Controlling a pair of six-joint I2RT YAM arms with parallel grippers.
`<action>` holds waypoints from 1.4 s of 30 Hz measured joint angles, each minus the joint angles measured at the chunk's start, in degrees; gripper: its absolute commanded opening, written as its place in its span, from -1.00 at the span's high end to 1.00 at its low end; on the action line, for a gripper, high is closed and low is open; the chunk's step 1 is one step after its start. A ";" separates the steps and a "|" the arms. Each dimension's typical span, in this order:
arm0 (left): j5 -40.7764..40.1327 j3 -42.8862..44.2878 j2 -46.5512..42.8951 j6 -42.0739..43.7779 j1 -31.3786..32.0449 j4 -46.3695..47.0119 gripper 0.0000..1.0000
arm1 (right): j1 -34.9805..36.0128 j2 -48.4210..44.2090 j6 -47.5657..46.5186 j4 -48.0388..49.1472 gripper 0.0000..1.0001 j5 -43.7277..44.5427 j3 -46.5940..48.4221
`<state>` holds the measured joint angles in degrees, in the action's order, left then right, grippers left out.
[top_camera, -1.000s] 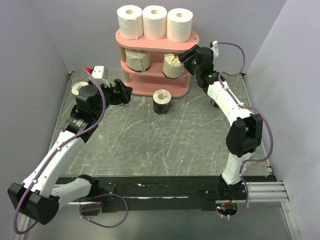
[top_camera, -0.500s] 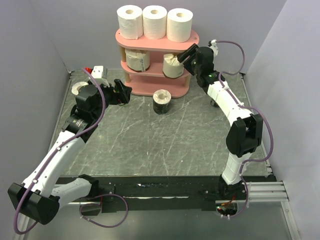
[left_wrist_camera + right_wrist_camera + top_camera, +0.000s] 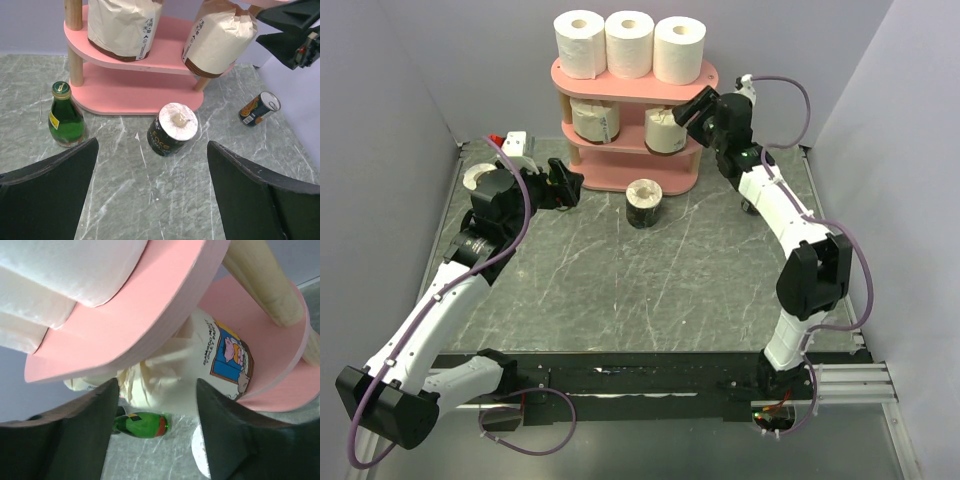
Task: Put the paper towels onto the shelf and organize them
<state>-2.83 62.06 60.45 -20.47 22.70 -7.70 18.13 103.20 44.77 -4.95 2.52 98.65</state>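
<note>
Light: bright, soft and even, coming from above; the grey desk [image 3: 650, 280] shows only a mild sheen.
Shadows: faint and soft-edged beneath the boards of the pink shelf [image 3: 632, 88].
Whites: the top white rolls [image 3: 628, 45] are nearly washed out.
Focus: the top view is sharp; the left fingers [image 3: 45, 195] and right fingers [image 3: 65, 440] are dark and featureless, close to the lens.
Distortion: the right wrist view is tilted, and its boards loom large.

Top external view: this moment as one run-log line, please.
left end effector: open | right end effector: open, beside cream paper-wrapped roll on pink shelf, middle tier | dark-banded paper roll: on table
</note>
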 measured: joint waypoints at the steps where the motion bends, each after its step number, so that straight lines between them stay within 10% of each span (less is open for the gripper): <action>1: 0.00 -0.02 0.00 0.02 0.00 0.04 -0.93 | 0.00 -0.79 -0.24 0.44 -0.28 -0.02 -0.87; 18: -0.07 -0.15 0.00 0.02 -0.02 0.22 -0.93 | 0.11 -6.08 -0.66 5.99 -0.23 -0.31 -9.64; 42: -0.07 -0.63 -0.48 0.02 -1.03 0.79 -0.93 | 1.99 9.38 0.81 14.36 -0.29 -3.82 0.79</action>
<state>-2.90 61.43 59.96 -20.45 21.67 -6.92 20.12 112.57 45.58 9.41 -1.30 99.44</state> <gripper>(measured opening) 0.963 0.629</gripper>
